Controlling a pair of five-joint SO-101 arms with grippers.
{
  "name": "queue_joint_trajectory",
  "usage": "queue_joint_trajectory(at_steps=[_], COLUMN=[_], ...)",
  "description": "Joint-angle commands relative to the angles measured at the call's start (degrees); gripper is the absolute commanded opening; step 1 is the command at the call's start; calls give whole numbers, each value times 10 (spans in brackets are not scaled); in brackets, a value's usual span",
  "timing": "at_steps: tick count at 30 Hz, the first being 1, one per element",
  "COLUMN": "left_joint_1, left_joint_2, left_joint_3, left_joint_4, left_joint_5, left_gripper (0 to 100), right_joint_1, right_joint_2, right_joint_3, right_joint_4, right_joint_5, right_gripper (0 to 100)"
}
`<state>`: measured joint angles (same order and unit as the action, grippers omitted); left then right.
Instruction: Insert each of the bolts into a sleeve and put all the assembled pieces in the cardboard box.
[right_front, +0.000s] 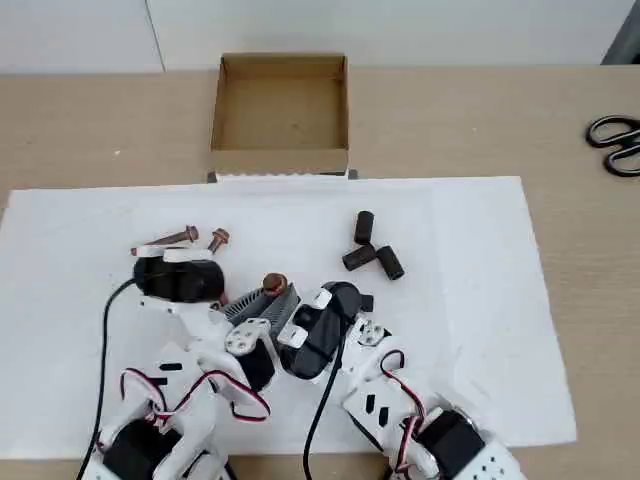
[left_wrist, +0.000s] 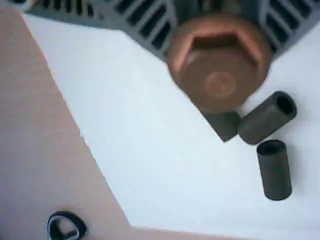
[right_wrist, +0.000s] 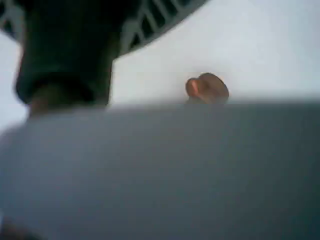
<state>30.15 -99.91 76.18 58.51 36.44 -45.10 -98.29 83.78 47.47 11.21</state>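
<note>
Two robot arms meet low over the white paper (right_front: 480, 330) spread on a wooden table (right_front: 90, 130). The left gripper (right_front: 270, 296) is closed on a copper-coloured bolt (right_front: 275, 284). Its grey ribbed fingers (left_wrist: 140, 20) press in from either side just under the hexagonal head, which stands head-up between them near the middle of the sheet. The right gripper (right_front: 296, 318) sits just beside it, tucked against the left one; whether it is open or closed, or holds anything, cannot be told. Its wrist camera catches a dark cylinder (right_wrist: 65, 50) close to the lens, blurred, with a brownish end; what it is cannot be made out for certain.

A second bolt (right_front: 170, 238) and a third bolt (right_front: 218, 239) lie near each other on the paper, to the left of the held one and a little farther from the arms. Three black sleeves (right_front: 360, 257) are clustered on the sheet to the right: two touch in a V, with the other just beyond them. From the left wrist camera, one of them is partly hidden behind the held bolt's head.

The cardboard box (right_front: 280, 158) stands open-topped on the table just past the far edge of the paper, well apart from both grippers. Scissors (right_front: 615, 145) rest on bare wood at the far right
</note>
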Motion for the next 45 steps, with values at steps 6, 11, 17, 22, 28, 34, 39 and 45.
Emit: queue_joint_trajectory(at_steps=[6, 11, 17, 22, 28, 34, 39, 45], left_joint_1=[5, 6, -11, -15, -96, -169, -172, -184], left_joint_2=[-2, -1, -2, -2, -2, -4, -4, -4], left_joint_3=[13, 14, -13, -49, -80, -51, 15, 93], left_joint_4=[18, 32, 36, 43, 42, 42, 35, 2], left_joint_5=[-63, -66, -91, -112, -171, -219, -233, -233], left_gripper=[148, 318, 314, 314, 307, 31, 5, 6], right_joint_1=[-2, -2, -2, -2, 13, 99, 152, 217], right_joint_2=[-9, -9, -8, -8, -9, -9, -6, -2], right_joint_3=[-12, -11, 4, 20, 24, 18, 18, 13], right_joint_4=[-19, -15, -15, -18, -19, -20, -29, -83], right_joint_5=[5, 4, 4, 4, 3, -35, -78, -100], right_gripper=[2, 2, 2, 2, 2, 2, 2, 2])
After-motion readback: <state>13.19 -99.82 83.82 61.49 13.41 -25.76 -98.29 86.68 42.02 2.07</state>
